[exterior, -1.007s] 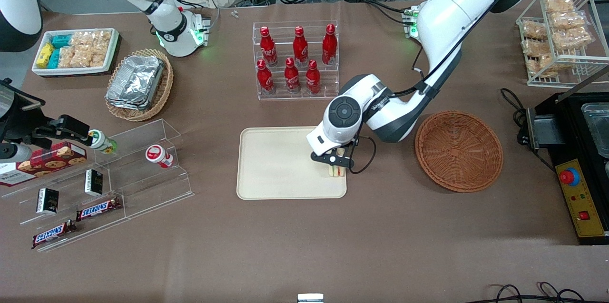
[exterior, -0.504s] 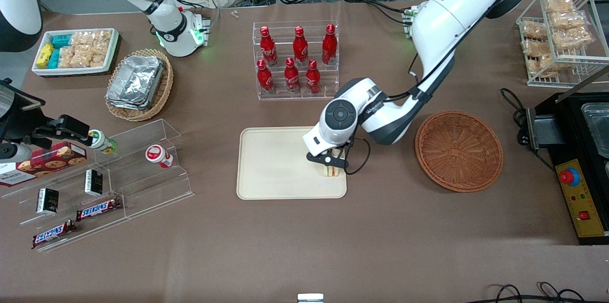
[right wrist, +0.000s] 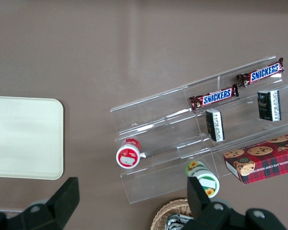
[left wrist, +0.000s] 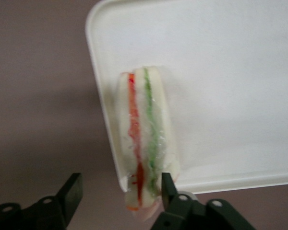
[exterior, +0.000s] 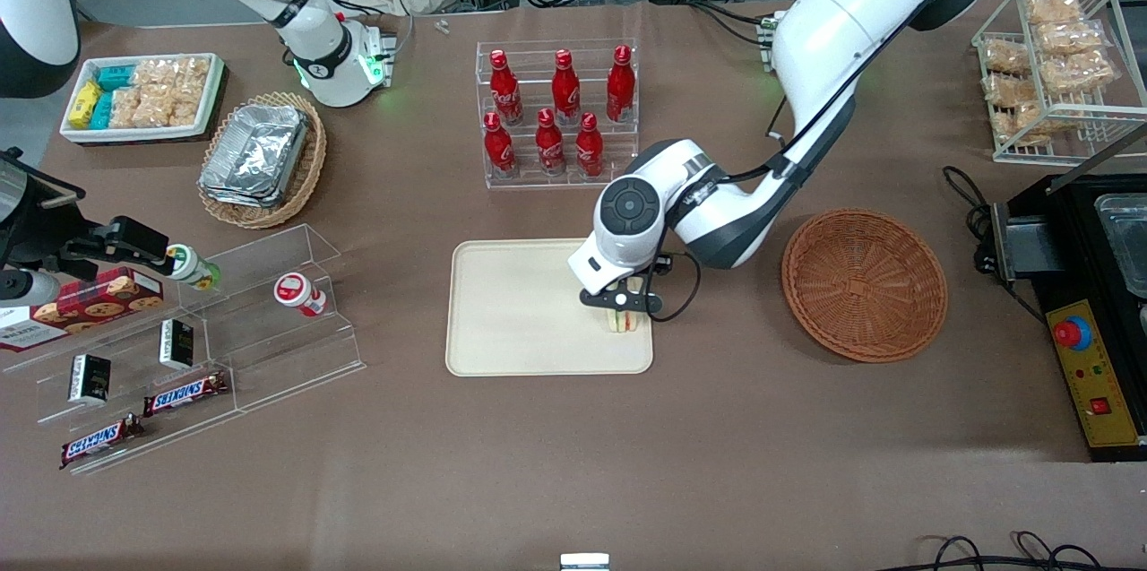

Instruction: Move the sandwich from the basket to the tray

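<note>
While the sandwich [left wrist: 143,143] stands on edge on the tray [exterior: 520,311], at the tray's rim on the side nearest the basket [exterior: 864,284], the left gripper [left wrist: 120,191] sits directly above it with its fingers [left wrist: 169,184] spread apart. One finger touches or nearly touches the bread's side; the other stands clear of it. The sandwich slightly overhangs the rim. The basket lies well apart, toward the working arm's end of the table [exterior: 717,463].

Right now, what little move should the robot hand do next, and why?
Probably lift the hand straight up. It is open, wider than the sandwich, which stands on edge by the tray's rim; sideways motion might tip it.
</note>
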Tool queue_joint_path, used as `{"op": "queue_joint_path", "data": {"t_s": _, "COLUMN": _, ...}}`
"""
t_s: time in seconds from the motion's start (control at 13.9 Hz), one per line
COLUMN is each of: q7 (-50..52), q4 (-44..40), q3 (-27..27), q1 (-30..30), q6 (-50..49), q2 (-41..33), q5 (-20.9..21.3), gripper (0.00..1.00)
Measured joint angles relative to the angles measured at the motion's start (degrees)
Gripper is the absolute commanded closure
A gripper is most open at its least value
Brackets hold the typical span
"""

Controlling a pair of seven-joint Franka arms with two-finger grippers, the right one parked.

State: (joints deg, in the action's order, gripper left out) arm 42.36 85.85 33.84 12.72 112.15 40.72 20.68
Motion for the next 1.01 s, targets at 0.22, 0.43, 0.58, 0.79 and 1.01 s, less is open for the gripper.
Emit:
{"op": "queue_joint_path", "data": {"t_s": 0.22, "q7": -4.9, "q4": -0.3, "q3": 0.0, "q1": -2.8, "q6": -6.4, "q2": -4.9, "q5": 0.0, "gripper": 0.0}}
{"op": "queue_joint_path", "data": {"t_s": 0.43, "q7": -12.1, "q4": -0.3, "q3": -0.1, "q1": -7.0, "q6": -11.7, "q2": -8.7, "q5": -1.9, "gripper": 0.0}}
{"op": "queue_joint_path", "data": {"t_s": 0.58, "q7": -19.4, "q4": -0.3, "q3": -0.1, "q1": -11.1, "q6": -15.3, "q2": -11.0, "q5": -4.5, "gripper": 0.0}}
{"op": "queue_joint_path", "data": {"t_s": 0.79, "q7": -29.9, "q4": -0.4, "q3": -0.2, "q1": -17.5, "q6": -19.3, "q2": -14.9, "q5": -5.3, "gripper": 0.0}}
{"op": "queue_joint_path", "data": {"t_s": 1.01, "q7": -39.8, "q4": -0.5, "q3": -0.4, "q1": -23.5, "q6": -22.4, "q2": -18.7, "q5": -5.5, "gripper": 0.0}}
